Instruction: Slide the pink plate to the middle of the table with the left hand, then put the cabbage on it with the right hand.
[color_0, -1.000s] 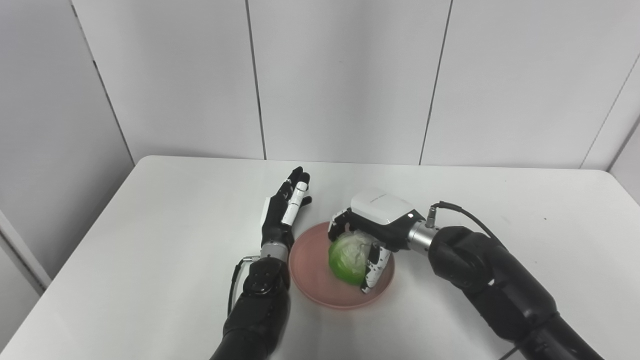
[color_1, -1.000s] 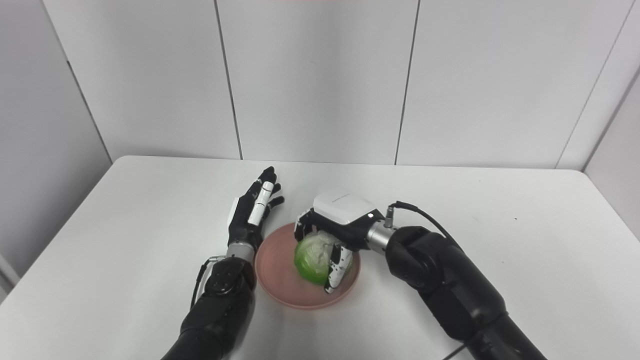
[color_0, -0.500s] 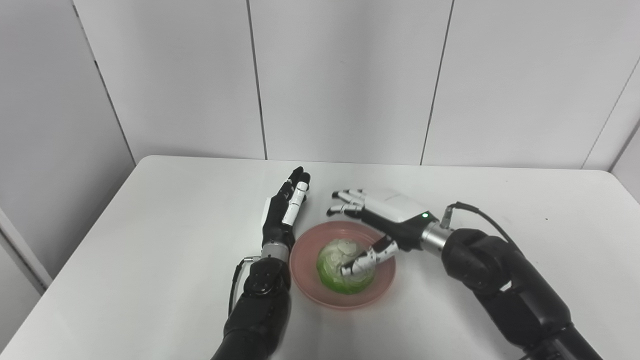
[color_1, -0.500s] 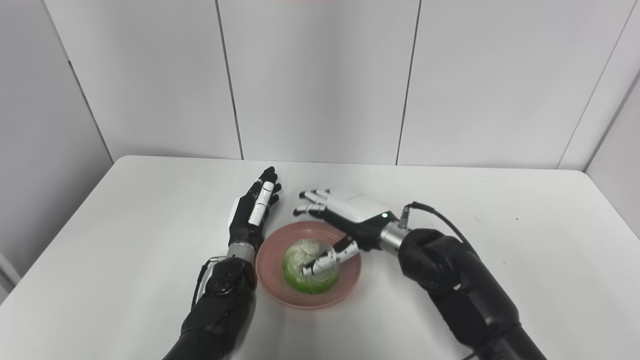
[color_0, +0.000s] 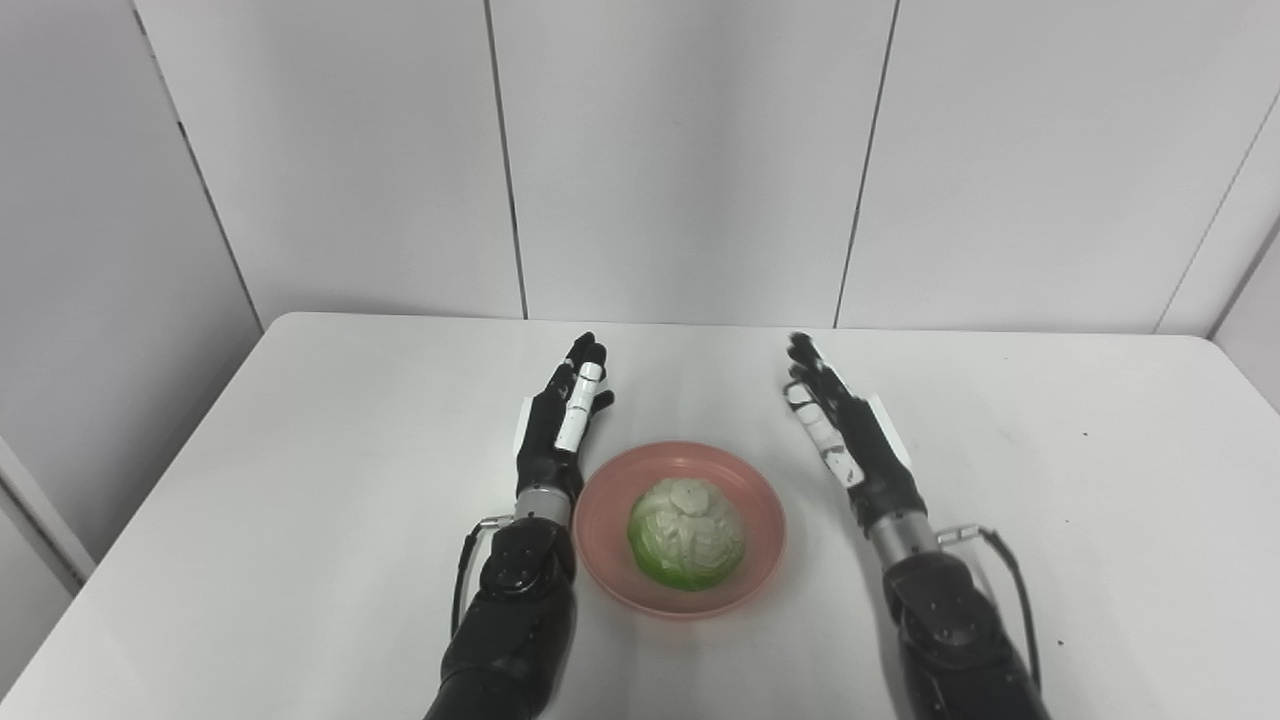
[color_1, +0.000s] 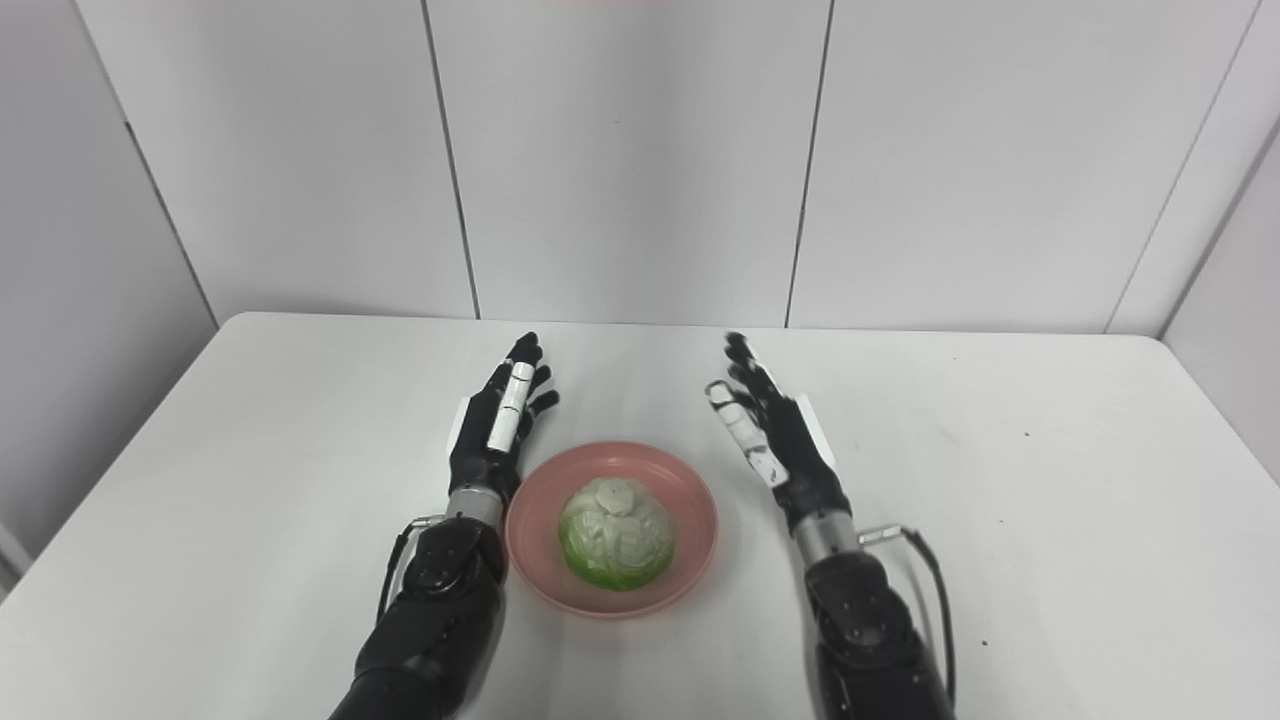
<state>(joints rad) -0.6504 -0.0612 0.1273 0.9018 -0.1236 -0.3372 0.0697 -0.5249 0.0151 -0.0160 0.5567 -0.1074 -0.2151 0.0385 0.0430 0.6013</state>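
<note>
Right hand (color_0: 850, 440) has let go and pulled off right of pink plate (color_0: 605, 495); cabbage (color_0: 686, 533) sits in it. Left eye: both hands empty, fingers spread. Right eye: left hand (color_1: 497, 425) beside plate's left rim. Task looks complete; next, simply retract

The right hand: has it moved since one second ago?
Yes. The right hand was closed on the cabbage over the pink plate; now it is open, off to the plate's right side, apart from it, fingers pointing toward the wall.
</note>
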